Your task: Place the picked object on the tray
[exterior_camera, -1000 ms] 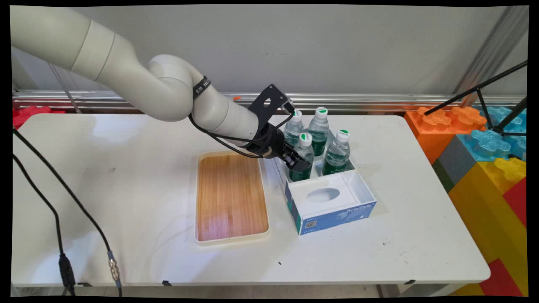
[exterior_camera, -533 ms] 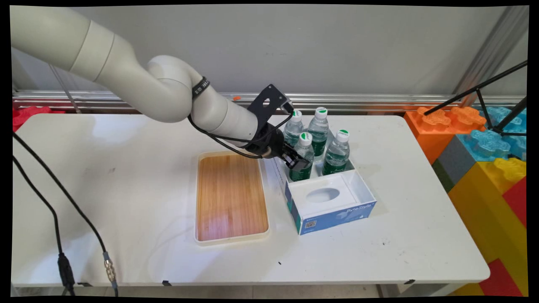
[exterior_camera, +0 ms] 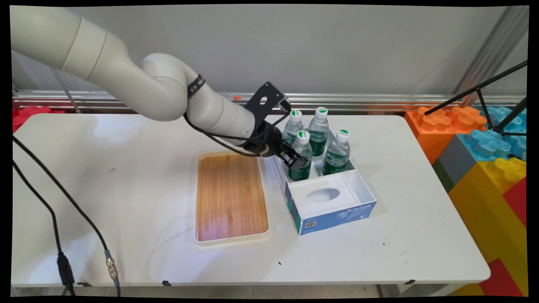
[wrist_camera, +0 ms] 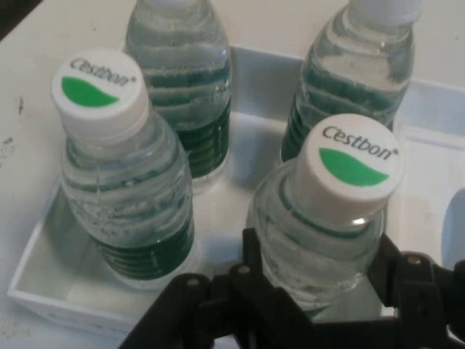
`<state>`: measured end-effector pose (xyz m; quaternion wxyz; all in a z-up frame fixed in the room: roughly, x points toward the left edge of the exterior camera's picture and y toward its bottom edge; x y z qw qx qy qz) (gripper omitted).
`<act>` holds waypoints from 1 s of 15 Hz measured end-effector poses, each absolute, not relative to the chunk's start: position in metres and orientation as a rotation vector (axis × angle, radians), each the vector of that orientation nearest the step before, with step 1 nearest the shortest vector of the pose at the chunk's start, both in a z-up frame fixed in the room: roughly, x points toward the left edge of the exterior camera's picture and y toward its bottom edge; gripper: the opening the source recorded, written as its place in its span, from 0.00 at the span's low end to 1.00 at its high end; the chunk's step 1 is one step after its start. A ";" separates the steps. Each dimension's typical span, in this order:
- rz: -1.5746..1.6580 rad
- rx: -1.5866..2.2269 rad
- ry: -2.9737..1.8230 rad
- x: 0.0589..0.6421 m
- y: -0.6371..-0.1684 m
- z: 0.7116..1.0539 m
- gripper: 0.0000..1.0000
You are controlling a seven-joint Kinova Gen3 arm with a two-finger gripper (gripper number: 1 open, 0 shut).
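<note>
Four clear water bottles with green labels and white caps stand in the back half of a blue and white cardboard box (exterior_camera: pixel 332 212). My gripper (exterior_camera: pixel 297 162) is shut on the body of the near-left bottle (exterior_camera: pixel 302 147), which leans slightly. In the hand view this bottle (wrist_camera: pixel 341 203) sits between my black fingers (wrist_camera: pixel 251 251), its Cestbon cap facing the camera. The other three bottles (wrist_camera: pixel 123 174) (wrist_camera: pixel 182 80) (wrist_camera: pixel 356 73) stand close around it inside the white box wall (wrist_camera: pixel 43 283). A white insert with an oval hole (exterior_camera: pixel 323 195) fills the box's front half.
A wooden tray with a white rim (exterior_camera: pixel 231 198) lies just left of the box. Large coloured foam blocks (exterior_camera: pixel 484 147) and a black tripod (exterior_camera: pixel 484 90) stand off the table's right end. Black cables (exterior_camera: pixel 59 235) hang at the left front.
The gripper and the held bottle have shifted slightly up and to the left; the bottle's cap sits a little higher. The other bottles have stayed put.
</note>
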<state>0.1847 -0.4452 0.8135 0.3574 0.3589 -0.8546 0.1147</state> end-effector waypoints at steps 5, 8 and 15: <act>0.301 0.925 -2.171 0.184 -0.447 0.827 0.00; 0.305 0.928 -2.153 0.184 -0.448 0.836 0.00; 0.298 0.959 -2.148 0.193 -0.444 0.871 0.00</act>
